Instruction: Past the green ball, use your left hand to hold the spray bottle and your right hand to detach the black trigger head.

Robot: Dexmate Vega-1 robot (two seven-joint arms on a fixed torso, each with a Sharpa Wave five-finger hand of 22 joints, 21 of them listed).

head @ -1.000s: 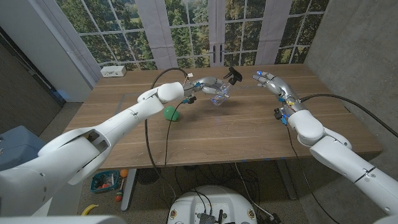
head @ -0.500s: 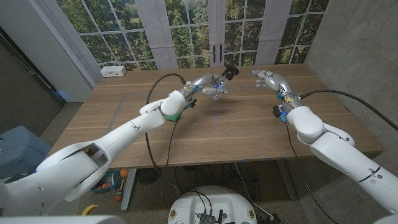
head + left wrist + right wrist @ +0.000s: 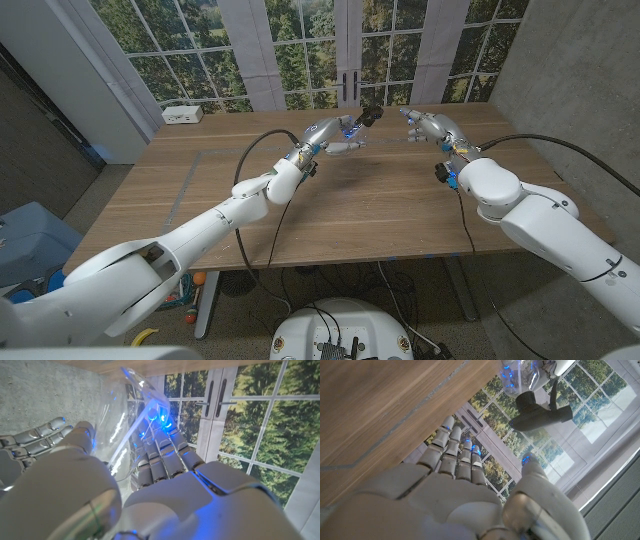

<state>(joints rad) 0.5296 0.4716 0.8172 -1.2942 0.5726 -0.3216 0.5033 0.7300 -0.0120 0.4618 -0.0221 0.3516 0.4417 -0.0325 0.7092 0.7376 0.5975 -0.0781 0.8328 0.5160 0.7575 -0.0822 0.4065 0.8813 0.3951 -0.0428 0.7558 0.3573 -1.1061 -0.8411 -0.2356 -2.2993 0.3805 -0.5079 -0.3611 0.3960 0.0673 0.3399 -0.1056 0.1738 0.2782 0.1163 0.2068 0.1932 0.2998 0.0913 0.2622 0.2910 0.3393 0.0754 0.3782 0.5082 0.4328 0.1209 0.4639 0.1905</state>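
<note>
My left hand [image 3: 328,134] grips the clear spray bottle [image 3: 345,139] and holds it tilted above the far middle of the table [image 3: 400,220]. The black trigger head [image 3: 370,116] points toward my right hand [image 3: 425,127]. That hand hovers a short way off with its fingers apart, holding nothing. In the left wrist view my left hand [image 3: 165,480] wraps the clear bottle [image 3: 125,425], and the right hand's fingers [image 3: 35,440] show beyond it. The right wrist view shows my right hand [image 3: 465,485] spread, with the trigger head [image 3: 540,412] just beyond its fingertips.
A small white box [image 3: 182,114] sits at the table's far left corner. A black cable [image 3: 240,190] loops beside my left forearm, and another [image 3: 465,215] hangs from the right arm. Tall windows stand right behind the table's far edge.
My left arm has stretched farther out, carrying the bottle slightly up and back, and its forearm now covers the green ball. My right hand has edged closer to the trigger head.
</note>
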